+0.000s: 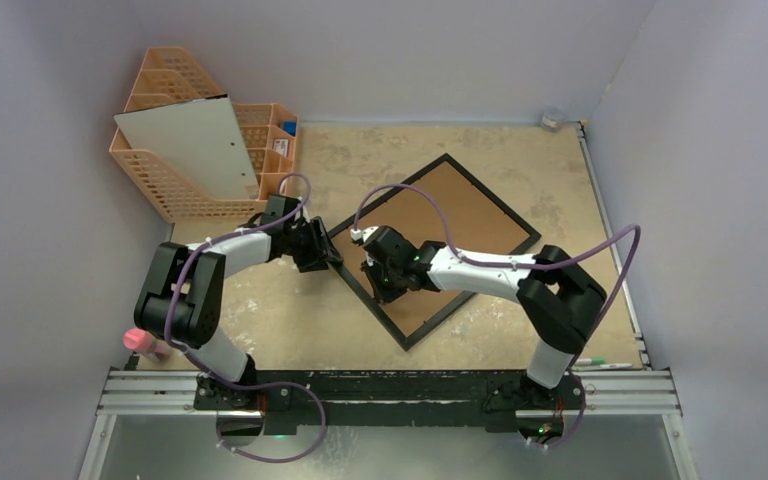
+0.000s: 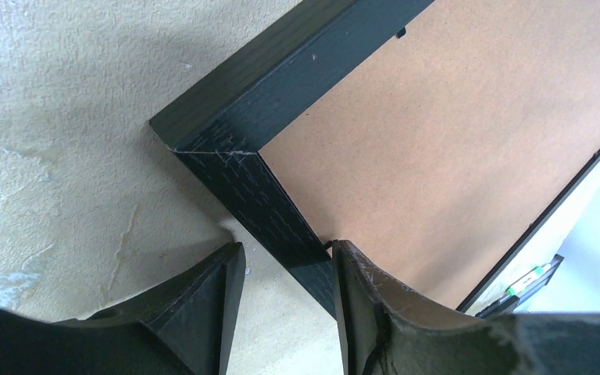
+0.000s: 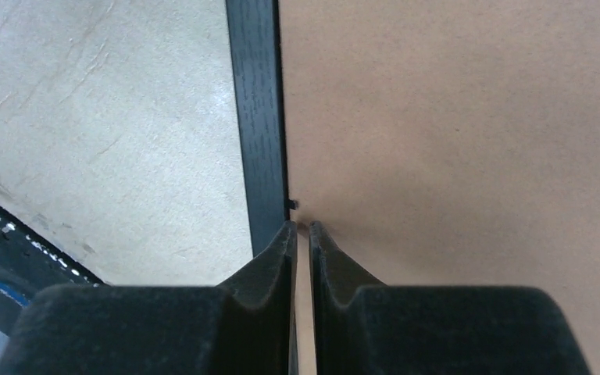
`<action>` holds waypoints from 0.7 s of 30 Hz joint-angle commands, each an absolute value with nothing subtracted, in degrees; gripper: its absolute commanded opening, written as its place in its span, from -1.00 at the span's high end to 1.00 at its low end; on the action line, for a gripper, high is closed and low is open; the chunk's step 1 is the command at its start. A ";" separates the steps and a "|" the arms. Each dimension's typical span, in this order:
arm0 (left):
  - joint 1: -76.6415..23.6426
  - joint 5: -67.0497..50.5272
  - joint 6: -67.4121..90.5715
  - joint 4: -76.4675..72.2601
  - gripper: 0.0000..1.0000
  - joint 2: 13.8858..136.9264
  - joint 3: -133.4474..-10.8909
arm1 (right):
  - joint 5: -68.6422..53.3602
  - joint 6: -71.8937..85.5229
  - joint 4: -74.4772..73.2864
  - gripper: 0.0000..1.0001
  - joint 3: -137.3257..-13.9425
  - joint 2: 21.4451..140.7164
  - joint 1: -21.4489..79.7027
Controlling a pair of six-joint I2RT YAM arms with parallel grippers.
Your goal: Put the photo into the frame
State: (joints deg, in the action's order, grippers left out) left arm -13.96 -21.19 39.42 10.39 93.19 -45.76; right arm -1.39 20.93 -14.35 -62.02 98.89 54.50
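Frame (image 1: 480, 215) lies back-up on the worktop (image 1: 290, 320), set as a diamond, with the brown backing seated inside the black border. The photo is in no view, so I cannot tell whether it is already under the backing or still to be loaded. By my reading, the tabs are being worked.

My left pincer (image 2: 285, 254) is half spread astride the border, just below the frame's 9 o'clock corner. Whether it pinches I cannot tell. My right pincer (image 3: 302, 228) is parted by a narrow slit and holds nothing. Its tips meet the border-backing seam on the 7 o'clock edge, beside a small tab (image 3: 292, 205).
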 commanded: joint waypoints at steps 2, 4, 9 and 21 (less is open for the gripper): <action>-13.89 -16.79 37.35 13.71 0.03 93.52 -43.87 | 2.90 21.18 -15.84 0.74 -65.00 100.72 56.12; -13.89 -16.79 37.35 13.71 0.03 93.38 -43.71 | 2.99 21.44 -15.54 0.72 -65.17 101.20 56.25; -13.89 -16.70 37.35 13.67 0.03 93.05 -43.42 | 4.91 22.58 -15.78 0.69 -65.97 102.66 56.32; -13.89 -16.69 37.39 13.80 0.03 92.67 -43.24 | 6.78 20.73 -18.43 0.78 -64.85 104.33 58.42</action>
State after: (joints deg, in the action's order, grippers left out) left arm -13.96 -20.91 39.42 10.13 92.60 -45.15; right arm 5.80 21.80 -15.86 -66.59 102.91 57.30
